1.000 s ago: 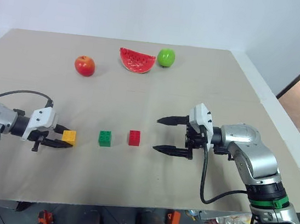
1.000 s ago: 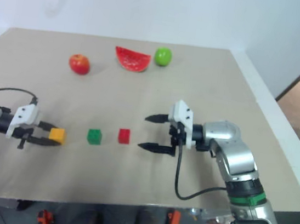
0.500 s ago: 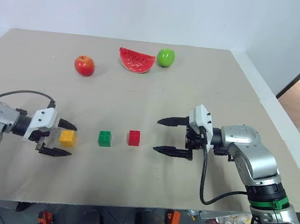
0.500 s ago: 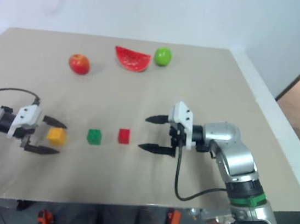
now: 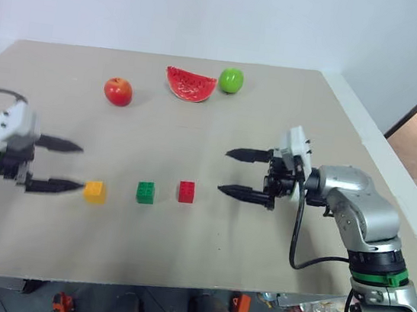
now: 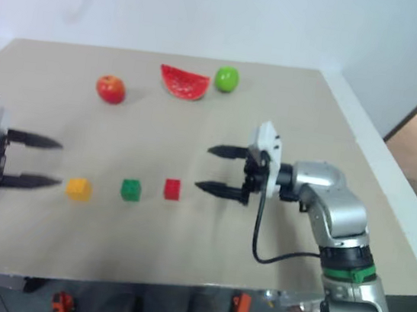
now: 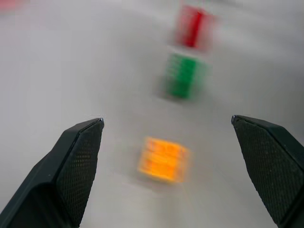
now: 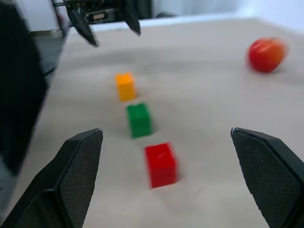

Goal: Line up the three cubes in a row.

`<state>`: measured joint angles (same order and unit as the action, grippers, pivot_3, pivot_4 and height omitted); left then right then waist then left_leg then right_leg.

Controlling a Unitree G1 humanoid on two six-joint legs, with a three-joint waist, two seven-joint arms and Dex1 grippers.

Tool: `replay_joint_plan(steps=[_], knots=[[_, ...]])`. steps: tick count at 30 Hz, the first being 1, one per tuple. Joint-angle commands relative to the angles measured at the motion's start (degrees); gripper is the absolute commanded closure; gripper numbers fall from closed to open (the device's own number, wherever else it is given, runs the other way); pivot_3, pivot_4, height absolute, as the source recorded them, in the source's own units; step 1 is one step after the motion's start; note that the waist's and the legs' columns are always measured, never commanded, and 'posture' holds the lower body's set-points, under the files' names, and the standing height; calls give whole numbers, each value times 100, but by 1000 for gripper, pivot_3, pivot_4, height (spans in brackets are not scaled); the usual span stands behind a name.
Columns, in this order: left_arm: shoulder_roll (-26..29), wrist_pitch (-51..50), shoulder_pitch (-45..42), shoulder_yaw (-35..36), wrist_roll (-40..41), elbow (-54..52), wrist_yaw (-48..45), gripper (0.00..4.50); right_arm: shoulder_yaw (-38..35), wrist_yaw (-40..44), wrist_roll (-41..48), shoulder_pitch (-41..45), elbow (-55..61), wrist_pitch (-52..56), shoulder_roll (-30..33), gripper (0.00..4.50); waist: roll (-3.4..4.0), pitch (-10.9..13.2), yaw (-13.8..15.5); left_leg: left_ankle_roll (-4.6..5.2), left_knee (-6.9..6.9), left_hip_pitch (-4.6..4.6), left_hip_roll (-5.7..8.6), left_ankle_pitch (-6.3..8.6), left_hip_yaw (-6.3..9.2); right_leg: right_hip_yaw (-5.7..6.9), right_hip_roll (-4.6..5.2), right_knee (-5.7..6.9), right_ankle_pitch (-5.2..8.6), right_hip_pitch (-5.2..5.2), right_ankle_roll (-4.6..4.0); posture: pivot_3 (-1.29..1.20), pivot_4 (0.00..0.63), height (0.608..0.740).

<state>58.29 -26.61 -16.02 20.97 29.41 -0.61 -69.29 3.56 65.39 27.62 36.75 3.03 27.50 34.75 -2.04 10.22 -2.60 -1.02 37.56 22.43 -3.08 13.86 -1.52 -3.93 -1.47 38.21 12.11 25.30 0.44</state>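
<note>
Cubes sit in a line on the tabletop, both end effectors spread and empty.

Left end effector [image 5: 61, 164] hangs just left of the orange-yellow studded plastic cube [image 5: 95, 191], fingers wide apart, gripping nothing, pointing along the row. Next come the green studded plastic cube [image 5: 146, 192], then the red studded plastic cube [image 5: 187, 192], evenly spaced; row axis runs left-right, rising slightly towards the red one. Right end effector [image 5: 239, 174] faces the red end, also spread and empty, a bit further off. Left arm is nearer for any nudge to the orange-yellow one; row looks about done.

Left end effector [image 5: 57, 164] fingers spread wide, pointing right; right end effector [image 5: 235, 172] likewise spread, pointing left.
</note>
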Motion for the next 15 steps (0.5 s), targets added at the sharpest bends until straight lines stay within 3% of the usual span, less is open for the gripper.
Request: replay_joint_plan(steps=[1,5,9,15], knots=[[-581,2,-164,404,-204,17,1485,29,-202,-507,-498,192,-574,-662,-95,0,-5,-3,-3,-1,0,1,0,-1,0,-1,-2,1,-2,-1,-2,0,150,740],[-1517,92,33,214,-517,-595,2751,29,-232,-1149,-971,284,-1190,-1290,-329,0,-9,-1,-10,-3,0,5,4,-2,-6,-13,1,-3,-6,1,0,0,150,740],[-2114,-158,199,-16,-759,-1055,3646,29,-290,-1279,-1072,204,-1368,-1506,-386,0,-10,0,-1,-12,-3,16,6,5,-8,-20,10,-6,-6,8,-3,0,150,740],[-2087,109,292,208,-957,-847,3902,29,-387,-1231,-1123,107,-1609,-1701,-267,0,-14,-1,-9,-12,-2,15,13,4,-6,-19,13,-6,-5,7,3,0,150,740]])
